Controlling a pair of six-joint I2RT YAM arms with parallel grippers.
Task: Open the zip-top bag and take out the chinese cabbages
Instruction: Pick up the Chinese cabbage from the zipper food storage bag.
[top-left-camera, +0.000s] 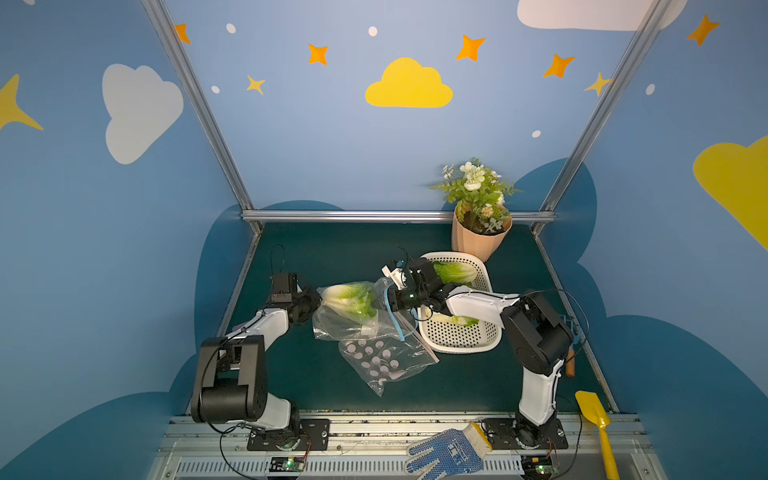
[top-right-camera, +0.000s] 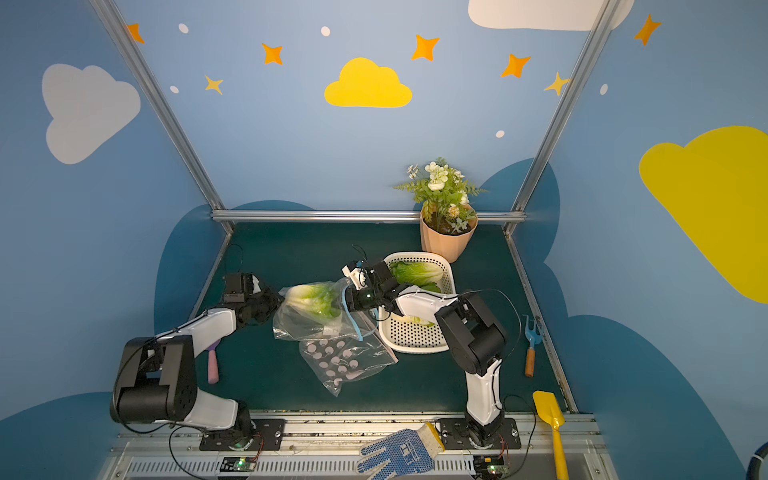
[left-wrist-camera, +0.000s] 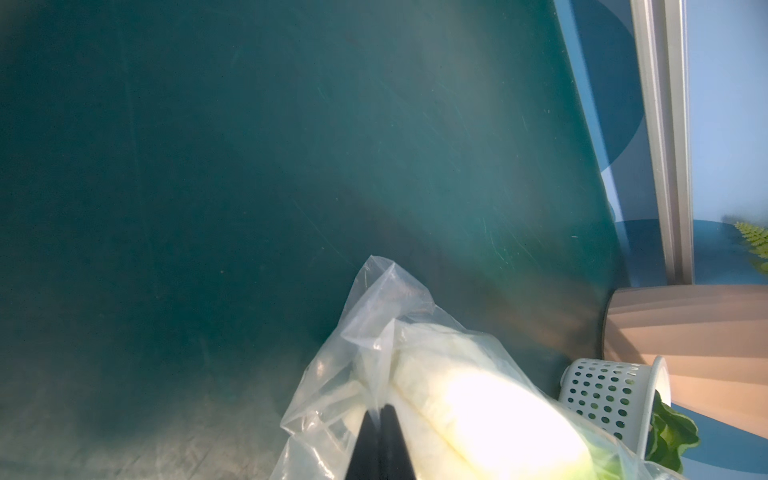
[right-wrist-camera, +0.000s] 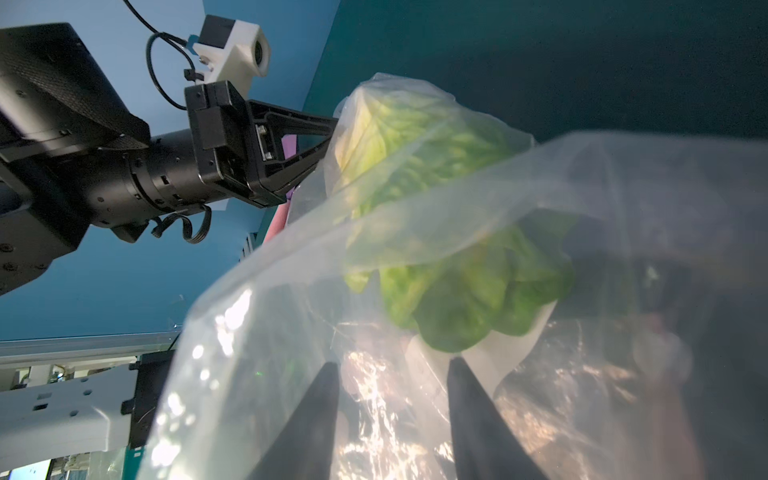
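Left gripper (left-wrist-camera: 380, 415): my fingers are pressed together, pinching a fold of clear film at the closed end of the bag.
Zip-top bag (top-left-camera: 345, 326): clear and crumpled, it stretches between my two grippers over the dark green table (top-left-camera: 316, 386). Its blue zip strip (top-left-camera: 390, 311) is at the right end, facing my right gripper.
Cabbage in the bag (top-left-camera: 349, 299): one head is inside, lying lengthwise along the bag.
Long axis: it runs left to right, from one gripper toward the other. The white base points at my left gripper and the crinkled green leaves point at the bag's mouth.
Handling: I judge it light, firm at the white base, and soft and easily bruised at the leaves. The film looks slippery. The best hold is probably across the leafy end nearest the mouth, squeezed gently and drawn out along its length.
Right gripper (right-wrist-camera: 395, 365): my fingers are spread apart at the mouth, gripping nothing, with the leaf tips just ahead of them. I cannot tell whether my tips are inside the film.
Basket (top-left-camera: 459, 334): white and perforated, it sits to the right of the bag. Two cabbages (top-left-camera: 455, 272) already lie in it.
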